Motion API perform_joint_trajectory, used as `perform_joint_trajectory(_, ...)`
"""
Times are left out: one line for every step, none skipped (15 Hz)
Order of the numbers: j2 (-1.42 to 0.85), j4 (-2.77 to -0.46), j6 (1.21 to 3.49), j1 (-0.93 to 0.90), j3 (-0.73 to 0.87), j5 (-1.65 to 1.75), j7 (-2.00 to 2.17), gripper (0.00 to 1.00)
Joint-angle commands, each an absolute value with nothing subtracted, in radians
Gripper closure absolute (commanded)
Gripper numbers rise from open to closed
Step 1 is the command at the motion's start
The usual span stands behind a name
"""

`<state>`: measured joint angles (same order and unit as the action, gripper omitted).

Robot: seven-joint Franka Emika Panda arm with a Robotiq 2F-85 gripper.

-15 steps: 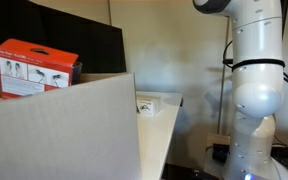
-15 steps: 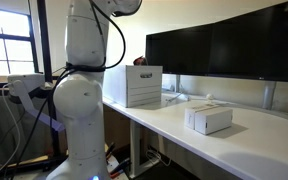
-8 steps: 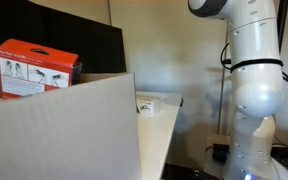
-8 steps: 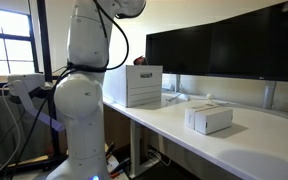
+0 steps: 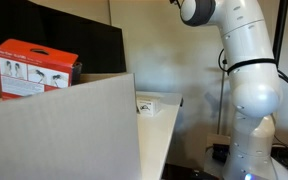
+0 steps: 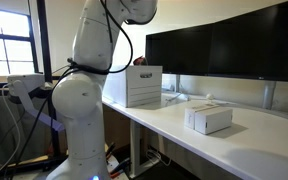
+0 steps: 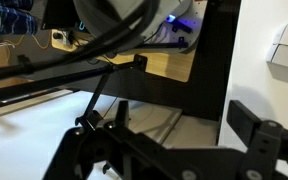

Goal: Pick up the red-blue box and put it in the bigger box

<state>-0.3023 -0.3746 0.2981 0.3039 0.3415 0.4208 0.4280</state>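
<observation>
Room: an office or lab with a pale wall, and a window (image 6: pixel 4 40) behind the robot in an exterior view.
Surface: a long white table (image 6: pixel 244 150), mostly bare, set along the wall.
Monitors (image 6: pixel 224 45): a dark row at the back of the table, screens blank.
Arm (image 5: pixel 249 90): white, standing at the end of the table and raised high.
Bigger box (image 5: pixel 59 135): a plain white-grey carton on the table, nearest the robot.
Red-blue box (image 5: pixel 39 68): shows above the carton's wall; its base is hidden, so I cannot tell what it rests on.
Flat white box (image 6: pixel 209 119): alone on the table, well apart from the carton.
Gripper (image 7: pixel 169 125): in the wrist view the jaws stand wide apart with nothing held.
Writing: the red-blue box has white panels with small drawings, but the print is too small to read.
</observation>
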Motion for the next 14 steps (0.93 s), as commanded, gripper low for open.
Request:
perform_joint_trajectory(-0.333,-0.402,0.314,0.343,0.368,0.5,0.305,0.0)
perform_joint_trajectory(-0.346,-0.403,0.31,0.348,0.374,0.521,0.279,0.0)
perform_joint_trajectory(-0.362,-0.401,0.303,0.35,0.377,0.541,0.255,0.0)
perform_joint_trajectory(-0.38,-0.395,0.295,0.352,0.379,0.558,0.228,0.0)
perform_joint_trajectory(-0.39,-0.4,0.294,0.351,0.38,0.572,0.212,0.0)
perform_joint_trajectory(-0.398,-0.406,0.292,0.347,0.38,0.585,0.196,0.0)
perform_joint_trajectory(-0.404,-0.41,0.292,0.346,0.38,0.597,0.182,0.0)
perform_joint_trajectory(-0.41,-0.414,0.292,0.347,0.379,0.607,0.167,0.0)
perform_joint_trajectory(-0.415,-0.415,0.294,0.345,0.377,0.616,0.156,0.0)
perform_joint_trajectory(-0.418,-0.413,0.292,0.346,0.375,0.618,0.149,0.0)
perform_joint_trajectory(-0.419,-0.409,0.285,0.351,0.37,0.609,0.142,0.0)
perform_joint_trajectory(-0.415,-0.41,0.276,0.355,0.364,0.594,0.128,0.0)
perform_joint_trajectory(-0.41,-0.409,0.264,0.36,0.358,0.58,0.117,0.0)
perform_joint_trajectory(-0.398,-0.425,0.264,0.36,0.359,0.57,0.11,0.0)
